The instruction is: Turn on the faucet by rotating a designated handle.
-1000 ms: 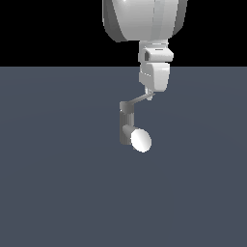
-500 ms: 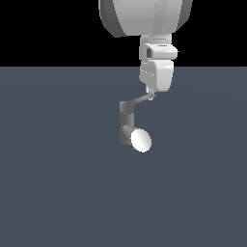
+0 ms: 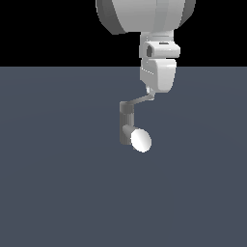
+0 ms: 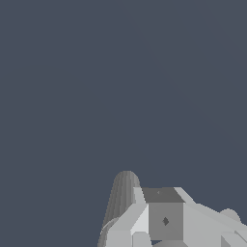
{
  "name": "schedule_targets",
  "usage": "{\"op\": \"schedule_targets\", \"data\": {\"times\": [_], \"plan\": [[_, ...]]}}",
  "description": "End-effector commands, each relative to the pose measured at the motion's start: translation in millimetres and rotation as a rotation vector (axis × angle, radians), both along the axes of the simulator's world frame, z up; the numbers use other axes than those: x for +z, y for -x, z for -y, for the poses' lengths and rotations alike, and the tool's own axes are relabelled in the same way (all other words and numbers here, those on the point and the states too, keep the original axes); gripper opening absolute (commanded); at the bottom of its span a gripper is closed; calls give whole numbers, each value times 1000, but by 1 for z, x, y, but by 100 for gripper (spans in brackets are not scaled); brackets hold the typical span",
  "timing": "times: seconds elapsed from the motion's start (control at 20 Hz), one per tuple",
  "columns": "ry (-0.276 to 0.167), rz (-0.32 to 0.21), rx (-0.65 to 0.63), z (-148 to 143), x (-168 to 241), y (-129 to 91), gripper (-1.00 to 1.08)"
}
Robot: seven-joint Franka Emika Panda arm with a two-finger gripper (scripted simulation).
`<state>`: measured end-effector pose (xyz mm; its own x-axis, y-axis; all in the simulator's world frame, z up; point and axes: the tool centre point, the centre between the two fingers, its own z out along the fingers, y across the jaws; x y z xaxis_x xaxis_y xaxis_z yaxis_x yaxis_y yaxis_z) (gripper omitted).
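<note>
You've got the gripper (image 3: 151,92) right down on the far tip of the handle (image 3: 140,101), which sticks out toward the exterior view's right from the cap on the faucet (image 3: 128,124), mid-floor. Honestly can't tell if the jaws are open or clamped. Looks like the contact-and-push step; next you'd want a sideways sweep around the cylinder.
</note>
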<state>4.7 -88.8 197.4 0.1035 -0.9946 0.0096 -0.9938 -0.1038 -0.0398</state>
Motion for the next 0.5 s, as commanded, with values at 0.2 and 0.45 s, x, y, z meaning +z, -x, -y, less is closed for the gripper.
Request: {"op": "schedule_targets", "data": {"times": [0.2,0.45], "plan": [[-4,-23,-1,-12,-8,27,-100],[-5,-31,-4,-20,-12,44,-100]]}}
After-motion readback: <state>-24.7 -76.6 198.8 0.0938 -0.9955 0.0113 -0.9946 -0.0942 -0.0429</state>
